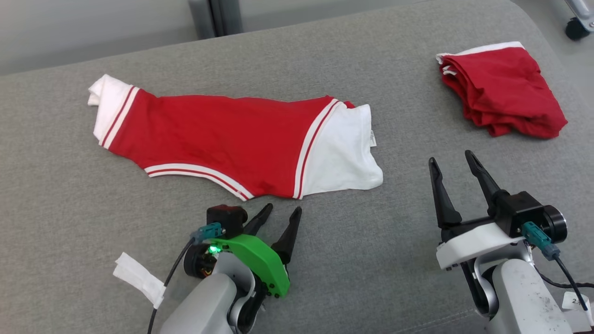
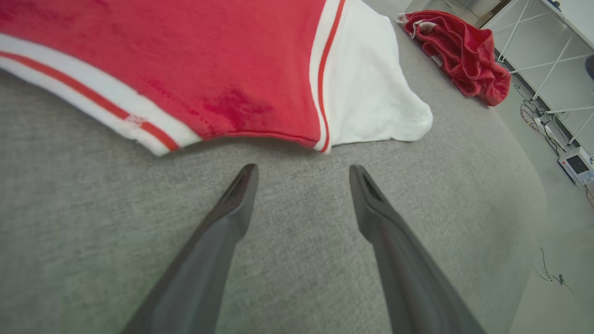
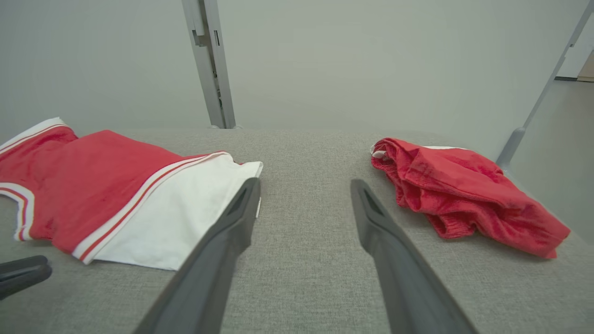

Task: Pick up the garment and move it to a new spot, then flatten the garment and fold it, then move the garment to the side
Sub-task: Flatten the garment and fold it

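The garment point(image 1: 222, 139) is red with white ends and red-white stripes, spread long across the grey surface point(image 1: 325, 260). It also shows in the left wrist view point(image 2: 209, 69) and the right wrist view point(image 3: 116, 195). My left gripper point(image 1: 280, 213) stands open just short of its near hem, nothing between the fingers point(image 2: 301, 169). Off to the right, my right gripper point(image 1: 452, 160) is open too, its fingers pointing at bare surface between the garment's white end and a folded red piece point(image 3: 304, 183).
A folded red garment with white trim point(image 1: 503, 90) lies at the far right of the surface point(image 3: 464, 199) point(image 2: 459, 51). A white tag point(image 1: 139, 278) hangs by my left arm. The surface's rounded edge falls off on the right toward floor with cables and white frames point(image 2: 547, 93).
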Controlling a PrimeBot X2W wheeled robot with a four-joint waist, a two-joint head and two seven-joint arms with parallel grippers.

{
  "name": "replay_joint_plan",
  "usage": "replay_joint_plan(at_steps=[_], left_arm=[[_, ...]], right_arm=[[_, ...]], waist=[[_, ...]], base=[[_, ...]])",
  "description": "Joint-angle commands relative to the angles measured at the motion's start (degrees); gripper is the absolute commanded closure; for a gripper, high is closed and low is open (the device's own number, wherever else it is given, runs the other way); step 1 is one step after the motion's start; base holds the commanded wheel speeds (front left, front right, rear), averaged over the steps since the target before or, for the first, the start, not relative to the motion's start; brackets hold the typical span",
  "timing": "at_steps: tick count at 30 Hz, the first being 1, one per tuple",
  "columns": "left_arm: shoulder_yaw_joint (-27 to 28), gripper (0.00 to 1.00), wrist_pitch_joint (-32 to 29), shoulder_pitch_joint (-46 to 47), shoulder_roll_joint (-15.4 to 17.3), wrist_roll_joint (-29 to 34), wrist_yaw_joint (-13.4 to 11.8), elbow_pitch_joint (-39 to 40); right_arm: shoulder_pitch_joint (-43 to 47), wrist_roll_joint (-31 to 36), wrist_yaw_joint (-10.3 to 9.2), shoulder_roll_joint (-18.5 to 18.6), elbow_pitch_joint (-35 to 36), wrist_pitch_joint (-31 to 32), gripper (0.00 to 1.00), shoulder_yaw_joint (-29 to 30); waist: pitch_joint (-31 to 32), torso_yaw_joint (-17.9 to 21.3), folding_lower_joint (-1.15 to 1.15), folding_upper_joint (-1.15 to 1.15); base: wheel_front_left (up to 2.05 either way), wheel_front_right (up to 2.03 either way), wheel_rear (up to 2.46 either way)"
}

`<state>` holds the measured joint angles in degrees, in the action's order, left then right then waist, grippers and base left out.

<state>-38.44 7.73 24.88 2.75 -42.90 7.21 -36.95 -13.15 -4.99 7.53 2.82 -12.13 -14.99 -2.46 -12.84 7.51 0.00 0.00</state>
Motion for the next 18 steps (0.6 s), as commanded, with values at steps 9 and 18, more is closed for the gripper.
replay_joint_plan(at_steps=[9, 18], left_arm=[[-2.70, 0.00, 4.57, 6.12, 0.27, -6.48, -0.60, -3.97], [-3.71, 1.00, 7.38, 8.27, 0.26, -6.65, -4.31, -3.53]], right_arm=[[-0.22, -0.64, -0.09, 0.16, 0.54, -0.27, 0.00, 0.21], [0.70, -0.88, -0.09, 0.18, 0.67, -0.27, 0.00, 1.07]], waist=[[-2.75, 4.51, 0.00, 0.00], [-1.69, 3.57, 0.00, 0.00]], base=[[0.00, 0.00, 0.00], [0.00, 0.00, 0.00]])
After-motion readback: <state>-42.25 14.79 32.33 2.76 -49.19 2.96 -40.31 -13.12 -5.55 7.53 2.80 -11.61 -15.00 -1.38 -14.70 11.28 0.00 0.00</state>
